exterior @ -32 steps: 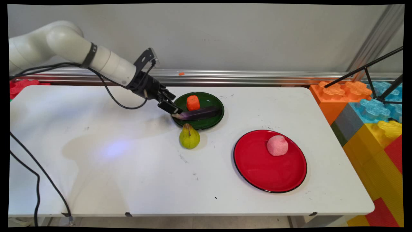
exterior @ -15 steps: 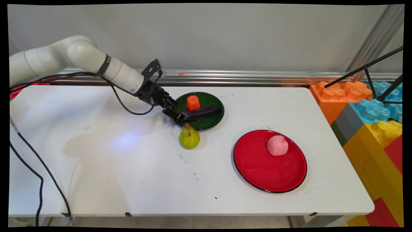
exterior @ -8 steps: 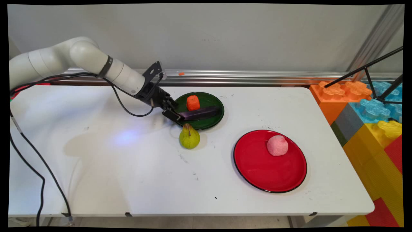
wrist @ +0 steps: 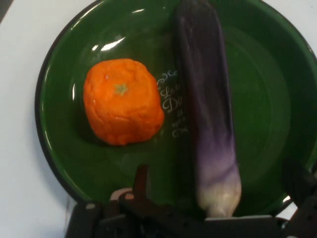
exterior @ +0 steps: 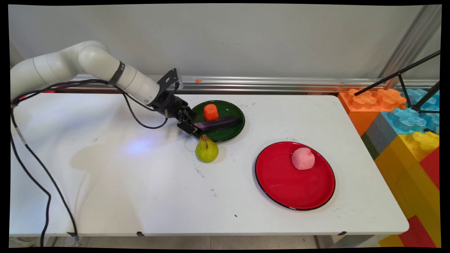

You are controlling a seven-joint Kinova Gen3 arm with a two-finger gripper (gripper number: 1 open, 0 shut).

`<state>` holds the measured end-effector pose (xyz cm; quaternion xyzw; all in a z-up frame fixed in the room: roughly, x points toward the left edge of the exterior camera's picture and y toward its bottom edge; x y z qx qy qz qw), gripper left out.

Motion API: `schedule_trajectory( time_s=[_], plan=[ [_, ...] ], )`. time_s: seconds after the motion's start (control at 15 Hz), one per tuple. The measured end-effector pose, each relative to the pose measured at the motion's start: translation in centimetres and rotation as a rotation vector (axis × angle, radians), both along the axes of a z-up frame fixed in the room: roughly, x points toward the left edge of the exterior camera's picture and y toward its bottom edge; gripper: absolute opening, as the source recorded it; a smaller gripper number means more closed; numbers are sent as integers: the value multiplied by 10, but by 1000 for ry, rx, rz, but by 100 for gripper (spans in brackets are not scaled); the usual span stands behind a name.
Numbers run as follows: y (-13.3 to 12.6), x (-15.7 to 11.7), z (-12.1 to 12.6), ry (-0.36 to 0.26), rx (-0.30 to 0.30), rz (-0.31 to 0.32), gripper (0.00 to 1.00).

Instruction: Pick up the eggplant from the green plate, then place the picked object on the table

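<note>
A long purple eggplant [exterior: 218, 123] [wrist: 208, 124] with a pale stem end lies flat on the dark green plate [exterior: 235, 131] [wrist: 262, 99]. An orange fruit [exterior: 211, 112] [wrist: 123, 101] sits just beside it on the same plate.

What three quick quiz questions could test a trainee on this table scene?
1. True or false: the eggplant lies in the green plate.
2. What rests on the red plate? A pear, B pink fruit, C orange fruit.
3. The gripper is at the eggplant's ____ end.

Key: 1 true. 2 B; the pink fruit is there, the pear stands on the table, the orange fruit shares the green plate. 3 pale.
</note>
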<state>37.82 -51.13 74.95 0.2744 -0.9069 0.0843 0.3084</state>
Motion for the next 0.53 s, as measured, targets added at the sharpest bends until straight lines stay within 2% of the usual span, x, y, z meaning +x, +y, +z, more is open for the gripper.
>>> schedule_trajectory(
  time_s=[0.13,0.2,0.53],
  plan=[
    [-1,-1,0,-6,-10,-9,100],
    [-2,-1,0,-8,-15,-13,0],
    [-3,0,-1,-29,-25,-24,0]
  ],
)
